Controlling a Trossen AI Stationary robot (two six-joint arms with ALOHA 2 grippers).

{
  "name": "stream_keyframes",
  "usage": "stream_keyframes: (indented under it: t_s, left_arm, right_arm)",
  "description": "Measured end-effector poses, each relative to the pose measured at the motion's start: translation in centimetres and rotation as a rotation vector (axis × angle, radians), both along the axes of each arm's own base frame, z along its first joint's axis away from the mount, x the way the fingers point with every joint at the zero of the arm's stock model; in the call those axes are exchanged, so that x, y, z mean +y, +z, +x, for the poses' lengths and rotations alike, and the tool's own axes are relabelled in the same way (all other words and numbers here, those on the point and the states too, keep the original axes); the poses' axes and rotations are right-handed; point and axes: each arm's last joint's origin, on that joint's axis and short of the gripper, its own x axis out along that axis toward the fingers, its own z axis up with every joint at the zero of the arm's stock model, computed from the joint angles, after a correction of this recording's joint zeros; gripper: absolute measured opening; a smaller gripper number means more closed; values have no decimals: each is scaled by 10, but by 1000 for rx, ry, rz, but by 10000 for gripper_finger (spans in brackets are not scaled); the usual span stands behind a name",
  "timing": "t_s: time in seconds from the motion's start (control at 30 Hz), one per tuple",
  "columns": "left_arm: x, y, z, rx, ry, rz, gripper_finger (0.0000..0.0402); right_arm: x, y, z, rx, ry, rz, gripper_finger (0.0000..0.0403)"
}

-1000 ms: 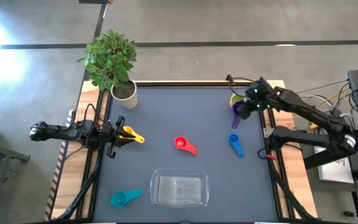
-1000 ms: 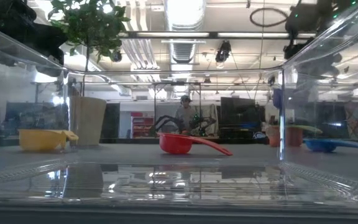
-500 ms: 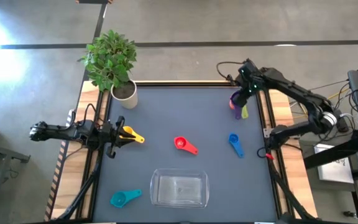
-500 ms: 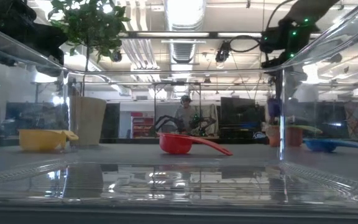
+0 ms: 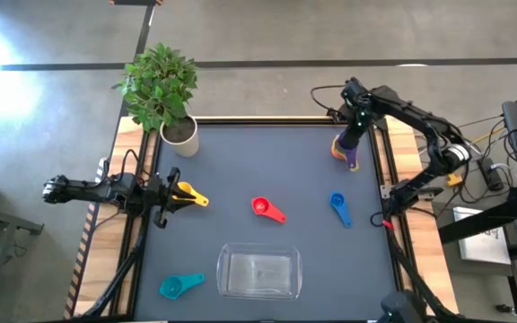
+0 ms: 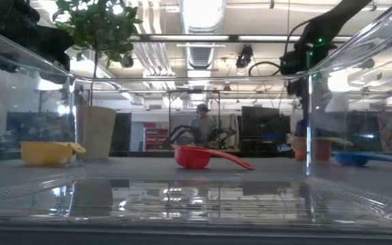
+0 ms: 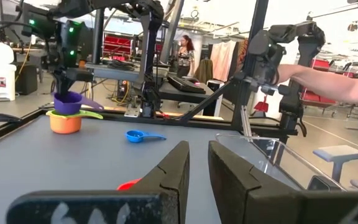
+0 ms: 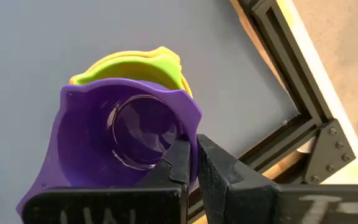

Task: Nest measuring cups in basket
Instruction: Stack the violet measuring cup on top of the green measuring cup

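- Purple plastic measuring cup (image 5: 350,150) in the high view sits at the far right of the dark table (image 5: 267,161), pinched by its rim in the clenched right gripper (image 5: 352,142) above an orange cup (image 5: 338,152). The clear rectangular plastic basket (image 5: 258,272) lies near the front edge, with teal (image 5: 176,286), red (image 5: 264,208), blue (image 5: 338,205) and yellow (image 5: 187,192) cups scattered on the table.
- Low view: through the basket wall (image 6: 309,122), the red cup (image 6: 203,156) lies mid-table.
- Left wrist view: the left gripper (image 7: 197,163) waits at the left edge, its fingers nearly together and holding nothing.
- Right wrist view: the fingers (image 8: 180,160) grip the purple cup's rim over a green cup (image 8: 143,70).
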Motion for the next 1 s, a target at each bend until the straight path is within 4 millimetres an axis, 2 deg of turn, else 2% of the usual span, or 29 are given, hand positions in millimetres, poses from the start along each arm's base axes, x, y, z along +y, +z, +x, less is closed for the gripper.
stream_keyframes:
  t_s: [0.27,0.53,0.7,0.83,1.0]
  left_arm:
    - [0,0,0,0,0,0,41]
    - [0,0,0,0,0,0,41]
    - [0,0,0,0,0,0,41]
    - [0,0,0,0,0,0,41]
    - [0,0,0,0,0,0,41]
  right_arm:
    - [-2,-3,0,-45,45,10,22]
    - [-2,-2,0,-47,58,-1,91]
    - [0,14,0,-94,-14,-46,133]
    - [10,31,-3,-150,-92,-84,150]
    - [40,44,-1,-255,-23,-81,148]
